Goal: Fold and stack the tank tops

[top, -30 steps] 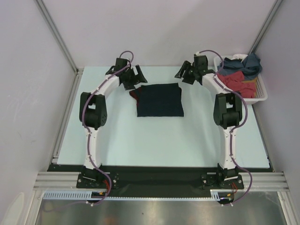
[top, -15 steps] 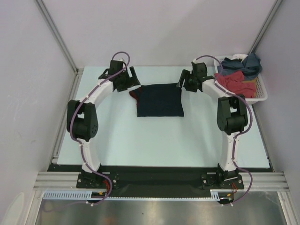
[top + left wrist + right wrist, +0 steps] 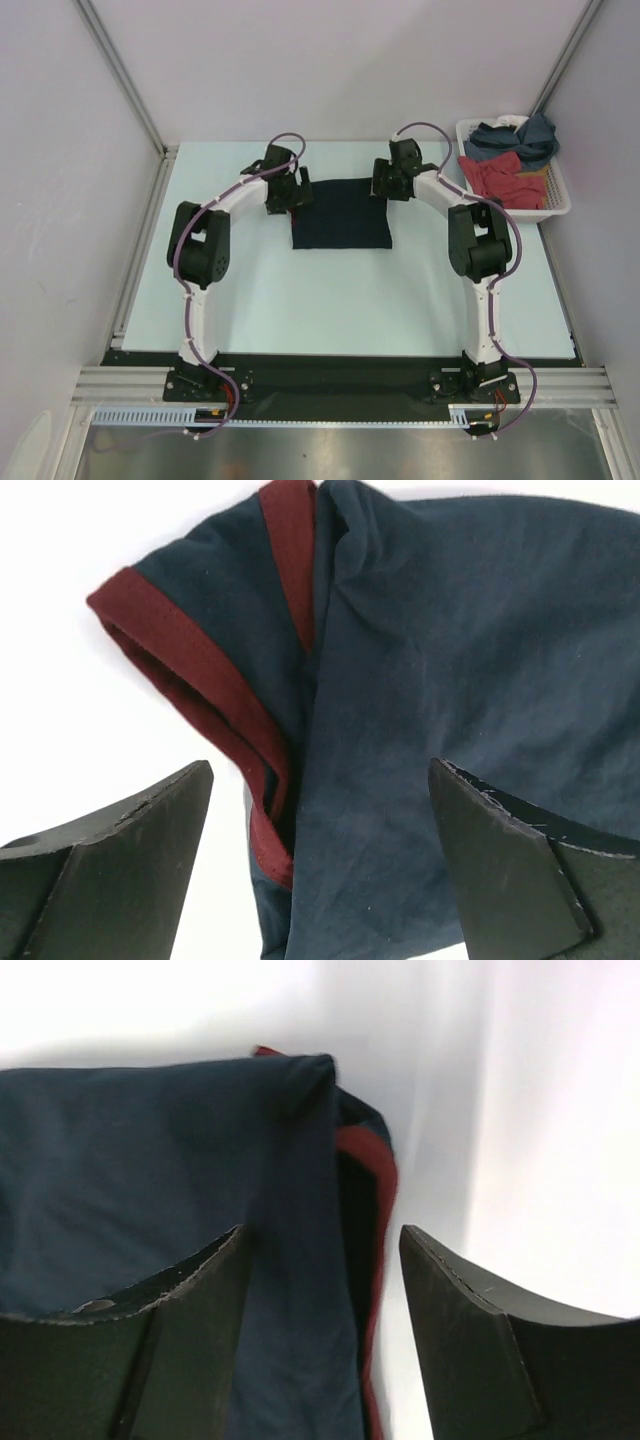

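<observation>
Folded navy tank top [image 3: 341, 214] lying flat on pale desk [image 3: 250, 290]. Left gripper [image 3: 318, 780] poised, jaws apart, over its far-left corner; right gripper [image 3: 322, 1235], jaws apart, over its far-right corner. Best to pinch every layer, red trim [image 3: 190, 650] included, and lift evenly.
</observation>
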### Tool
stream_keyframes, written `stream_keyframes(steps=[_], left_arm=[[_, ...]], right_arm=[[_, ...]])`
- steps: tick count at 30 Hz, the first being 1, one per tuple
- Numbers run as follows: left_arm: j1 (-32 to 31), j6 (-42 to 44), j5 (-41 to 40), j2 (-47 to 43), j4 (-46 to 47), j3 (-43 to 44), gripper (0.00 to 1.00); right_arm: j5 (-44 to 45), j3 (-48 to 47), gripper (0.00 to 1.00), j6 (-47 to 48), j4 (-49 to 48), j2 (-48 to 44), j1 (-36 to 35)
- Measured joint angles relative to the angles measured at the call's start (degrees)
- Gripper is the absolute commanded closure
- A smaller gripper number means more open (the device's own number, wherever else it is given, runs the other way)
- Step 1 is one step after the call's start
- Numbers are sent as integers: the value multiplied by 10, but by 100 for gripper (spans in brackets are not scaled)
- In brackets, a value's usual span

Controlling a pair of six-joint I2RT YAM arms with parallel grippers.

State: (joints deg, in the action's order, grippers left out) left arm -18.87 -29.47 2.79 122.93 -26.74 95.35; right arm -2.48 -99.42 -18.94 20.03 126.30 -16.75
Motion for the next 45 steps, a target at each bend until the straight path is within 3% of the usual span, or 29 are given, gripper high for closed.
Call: stream_keyframes(steps=[9, 17, 19, 21, 22, 24, 25, 28, 32, 38, 45], left_arm=[[-4, 0, -31, 24, -13, 38, 6], [-4, -1, -39, 72, -26, 96, 20], [-4, 0, -36, 93, -30, 116, 28], [-2, 0, -29, 101, -33, 127, 41], [-2, -2, -21, 103, -31, 130, 52], [0, -3, 2, 108, -22, 130, 62], [1, -2, 14, 111, -16, 130, 76], [7, -7, 57, 113, 10, 121, 100], [20, -15, 127, 106, 82, 76, 100], [59, -80, 264, 84, 245, -42, 100], [85, -117, 342, 82, 323, -94, 100]], right_arm=[[7, -7, 44, 1, 8, 32, -1], [-4, -8, 54, -2, 5, 35, -2], [-7, -8, 57, -3, 4, 35, -3], [-14, -8, 61, -3, 2, 35, -3], [-18, -8, 62, -4, 1, 35, -3], [-28, -8, 67, -4, -2, 35, -3], [-33, -8, 69, -4, -3, 35, -3], [-64, -7, 76, -8, -14, 35, 0], [-137, 15, 83, -32, -52, 35, 17], [-261, 61, 85, -85, -128, 37, 57], [-343, 83, 86, -134, -200, 43, 73]])
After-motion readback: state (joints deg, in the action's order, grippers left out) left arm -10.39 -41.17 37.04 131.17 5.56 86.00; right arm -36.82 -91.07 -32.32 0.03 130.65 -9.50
